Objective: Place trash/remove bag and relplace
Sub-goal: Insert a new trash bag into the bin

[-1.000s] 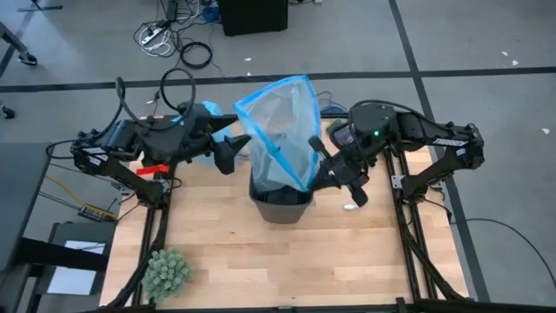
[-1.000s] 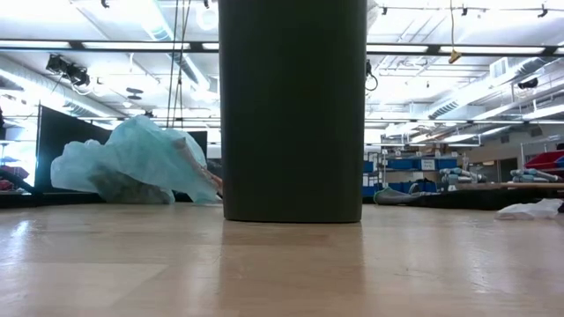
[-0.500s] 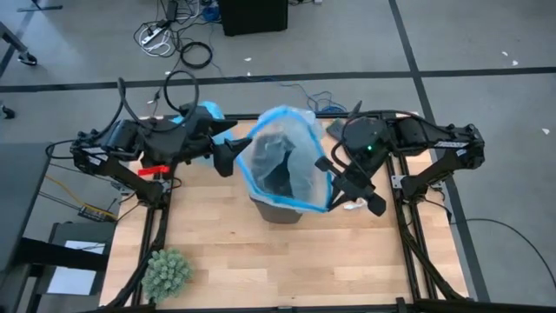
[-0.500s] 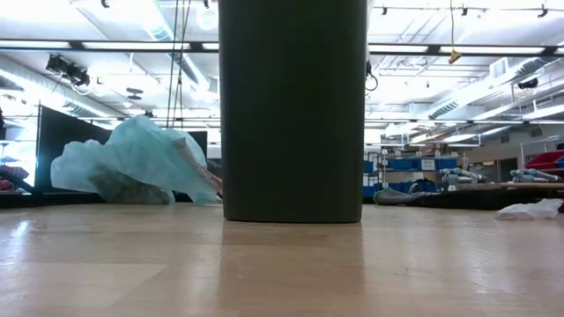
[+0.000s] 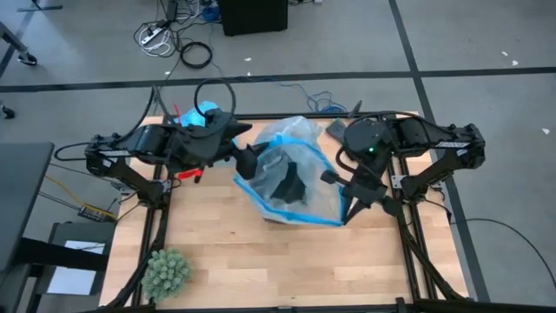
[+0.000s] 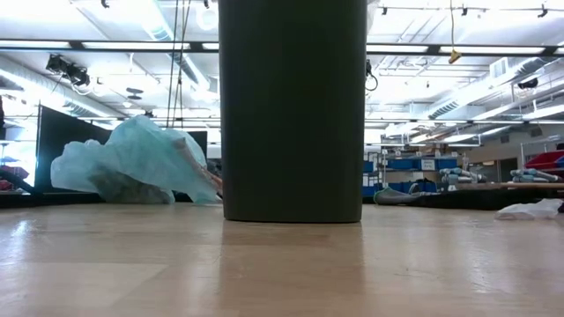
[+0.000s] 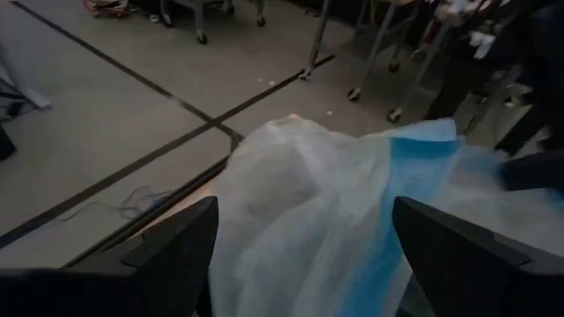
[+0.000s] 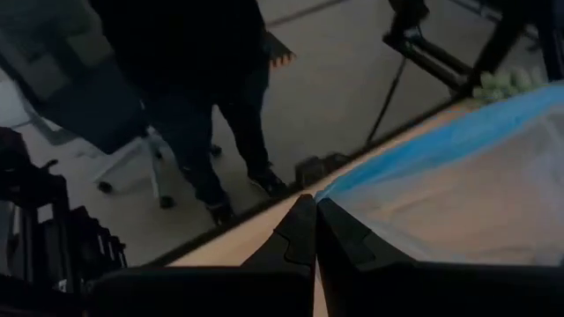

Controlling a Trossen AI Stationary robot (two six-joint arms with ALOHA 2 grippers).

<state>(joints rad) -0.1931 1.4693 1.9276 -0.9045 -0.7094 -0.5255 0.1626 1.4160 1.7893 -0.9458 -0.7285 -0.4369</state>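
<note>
One bin [image 6: 293, 110], one pale blue-rimmed bag [image 5: 295, 178], one sky-blue bag [image 6: 132, 163], one plant ball [image 5: 167, 272], two arms

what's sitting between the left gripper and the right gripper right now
In the high view, the clear bag with a blue rim draped over the dark bin fills the stretch between left gripper and right gripper.

Bin [image 6: 293, 110] in low view: top cut off by picture's upper edge, rim unseen; in high view almost wholly hidden under pale plastic bag [image 5: 291, 183]
Bag contents: dark shape inside, too unclear to name
Blue liner [image 5: 201, 111] at table's back-left: mostly hidden behind left arm
Whether right gripper [image 8: 315, 231] pinches bag rim: contact point not visible
Person [image 8: 198, 97] in right wrist view: upper body cut off, only legs, lower torso and a hand seen
</note>
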